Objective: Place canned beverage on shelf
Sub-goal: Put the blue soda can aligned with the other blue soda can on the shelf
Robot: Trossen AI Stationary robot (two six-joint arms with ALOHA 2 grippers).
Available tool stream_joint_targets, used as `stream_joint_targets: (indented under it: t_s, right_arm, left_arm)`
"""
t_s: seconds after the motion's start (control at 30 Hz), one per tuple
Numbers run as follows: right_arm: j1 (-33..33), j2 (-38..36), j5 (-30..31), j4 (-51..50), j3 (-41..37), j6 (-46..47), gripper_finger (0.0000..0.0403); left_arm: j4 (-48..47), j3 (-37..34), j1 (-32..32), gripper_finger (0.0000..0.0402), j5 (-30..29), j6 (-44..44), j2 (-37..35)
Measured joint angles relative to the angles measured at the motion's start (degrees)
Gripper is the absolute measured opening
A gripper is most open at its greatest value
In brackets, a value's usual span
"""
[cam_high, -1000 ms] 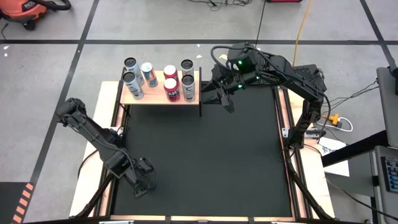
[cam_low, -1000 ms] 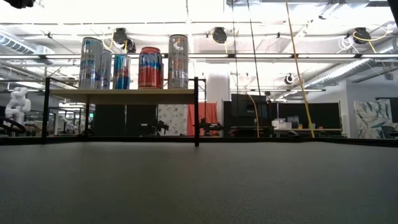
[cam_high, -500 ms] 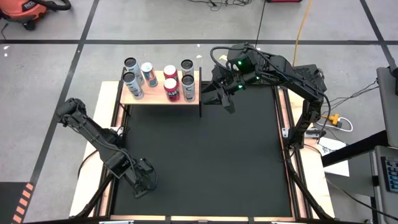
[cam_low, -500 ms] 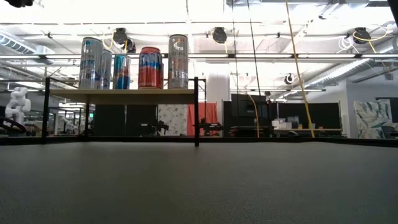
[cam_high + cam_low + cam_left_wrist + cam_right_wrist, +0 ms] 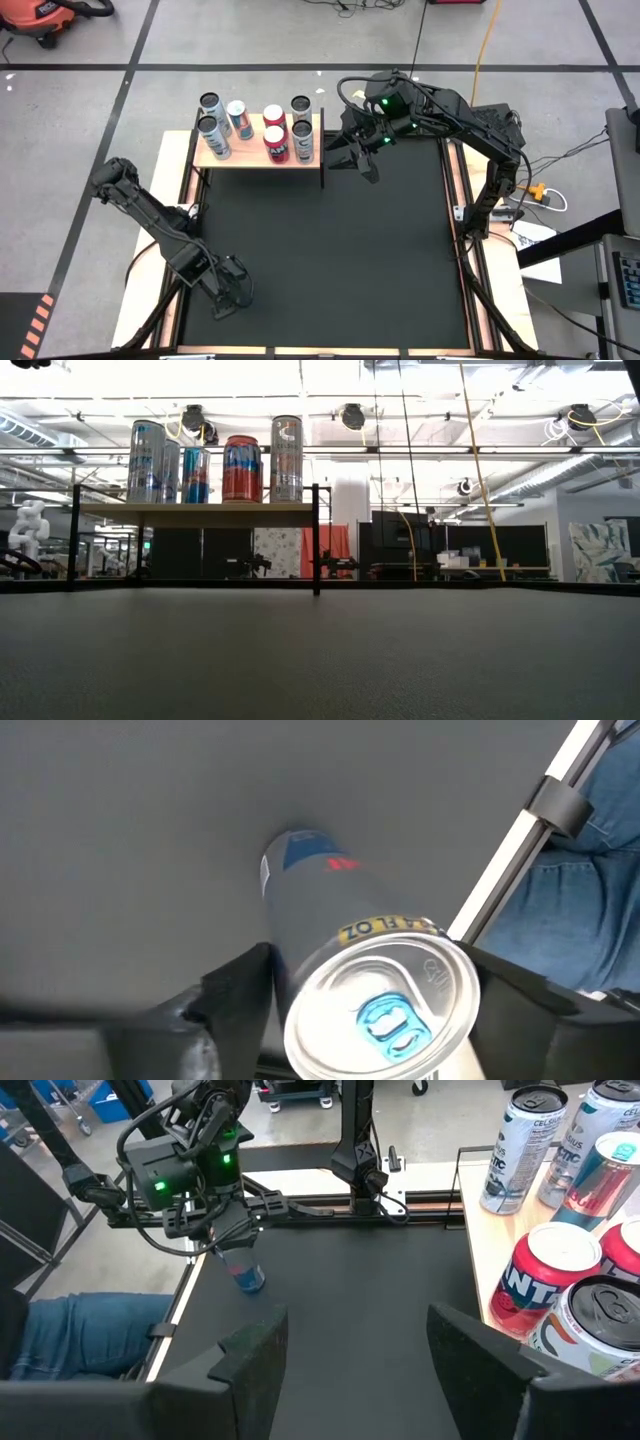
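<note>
Left wrist view: a can (image 5: pixel 370 990) stands upright on the black mat (image 5: pixel 380 250), long axis vertical, lid up, inside the left gripper (image 5: pixel 228 292). Whether that grip has closed cannot be told. The shelf (image 5: pixel 252 156) lies well apart, at the far-left edge of the mat, and is raised. Seven cans (image 5: pixel 275 135) already stand there, with bare board in the front row's middle. The right gripper (image 5: pixel 352 160) hangs open and empty just beside the shelf's right end, likely crowding that approach.
</note>
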Motion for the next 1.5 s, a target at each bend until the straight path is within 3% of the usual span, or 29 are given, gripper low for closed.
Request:
stream_joint_targets:
  t_s: [0.13, 0.43, 0.77, 1.0, 1.27, 1.5]
  right_arm:
    - [0.0, 0.0, 0.0, 0.0, 0.0, 0.0, 0.0219]
    - [0.0, 0.0, 0.0, -0.6, 0.0, -0.04, 0.0219]
    - [0.0, 0.0, 0.0, -0.68, 0.0, -0.33, 0.0219]
    - [0.0, 0.0, 0.02, -2.91, 0.0, -0.59, 0.0219]
    - [0.0, 0.0, 0.02, -3.35, 0.0, -0.94, 0.0219]
    - [0.0, 0.0, 0.02, -3.95, 0.0, -1.29, 0.0219]
  left_arm:
    - [-0.17, 0.11, 0.0, 0.0247, -0.6, -0.2, -0.04]
    - [-0.15, 0.09, 0.76, 0.026, -0.57, 4.95, -0.04]
    - [-1.84, 2.38, 10.02, 0.0232, 3.33, 16.87, 0.11]
    - [-11.78, 7.05, 15.62, 0.023, 3.38, 25.79, 0.04]
    - [-22.46, 14.86, 23.07, 0.0229, -1.72, 38.27, 0.01]
    - [-27.68, 23.95, 29.95, 0.0228, -9.8, 49.24, 0.0]
